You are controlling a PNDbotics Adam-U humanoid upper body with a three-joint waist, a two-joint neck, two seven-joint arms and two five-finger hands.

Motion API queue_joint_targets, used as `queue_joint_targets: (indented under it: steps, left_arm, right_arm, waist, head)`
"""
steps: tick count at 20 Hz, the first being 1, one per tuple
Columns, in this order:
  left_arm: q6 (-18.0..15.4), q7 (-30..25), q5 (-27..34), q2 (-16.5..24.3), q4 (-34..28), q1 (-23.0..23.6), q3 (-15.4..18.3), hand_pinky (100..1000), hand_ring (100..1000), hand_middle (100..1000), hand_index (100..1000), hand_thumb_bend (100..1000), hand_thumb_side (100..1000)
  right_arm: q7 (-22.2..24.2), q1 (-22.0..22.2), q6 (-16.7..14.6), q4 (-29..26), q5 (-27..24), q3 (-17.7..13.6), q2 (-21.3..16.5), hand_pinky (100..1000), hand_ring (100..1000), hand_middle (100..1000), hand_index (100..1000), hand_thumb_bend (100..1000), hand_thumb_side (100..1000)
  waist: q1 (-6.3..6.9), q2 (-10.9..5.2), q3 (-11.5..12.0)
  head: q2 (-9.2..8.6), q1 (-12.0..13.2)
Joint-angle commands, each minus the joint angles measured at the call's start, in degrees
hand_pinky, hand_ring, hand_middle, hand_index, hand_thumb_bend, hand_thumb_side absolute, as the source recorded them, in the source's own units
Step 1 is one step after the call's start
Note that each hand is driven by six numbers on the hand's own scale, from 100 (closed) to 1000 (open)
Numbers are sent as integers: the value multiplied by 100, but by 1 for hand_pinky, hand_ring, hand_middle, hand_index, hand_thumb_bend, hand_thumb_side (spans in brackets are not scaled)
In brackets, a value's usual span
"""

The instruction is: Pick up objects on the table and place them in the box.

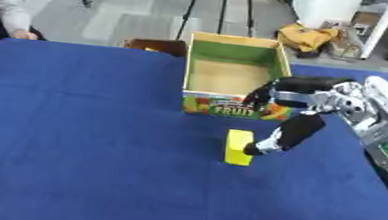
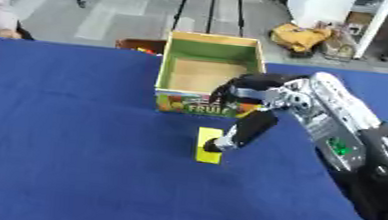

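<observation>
Reaching over the blue table (image 1: 71, 146), right hand (image 1: 297, 98) spread open, thumb above yellow block (image 1: 239, 147), near far-edge box (image 1: 233, 67) labelled "FRUIT"

Box (image 1: 229, 106) near wall between yellow block (image 1: 238, 147) and its open top

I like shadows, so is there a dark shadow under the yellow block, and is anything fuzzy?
Left eye view: the yellow block casts no dark shadow on the blue cloth; the light is even. Right eye view: the right hand looks soft-edged.
</observation>
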Motion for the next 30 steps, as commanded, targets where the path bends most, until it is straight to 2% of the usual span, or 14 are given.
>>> queue_joint_targets:
  steps: [1, 18, 30]
  left_arm:
    - [9, -14, 20, 72, -105, -74, 5, 562, 759, 856, 947, 100, 987]
    - [30, -43, 15, 25, -105, -104, 0, 562, 762, 859, 947, 100, 987]
    - [44, -50, 7, 1, -105, -125, -1, 563, 762, 860, 947, 100, 987]
  right_arm:
    - [-6, -61, 23, 81, 127, 10, -10, 859, 884, 812, 930, 580, 636]
    - [-348, -60, -124, 810, 705, 70, 292, 856, 900, 832, 934, 511, 649]
    - [-519, -44, -238, 1196, 857, 110, 452, 849, 892, 785, 905, 485, 613]
  waist:
    - [8, -74, 14]
    - [5, 6, 47]
    - [4, 52, 70]
  head:
    - [-55, -2]
    - [-115, -13]
    - [-149, -14]
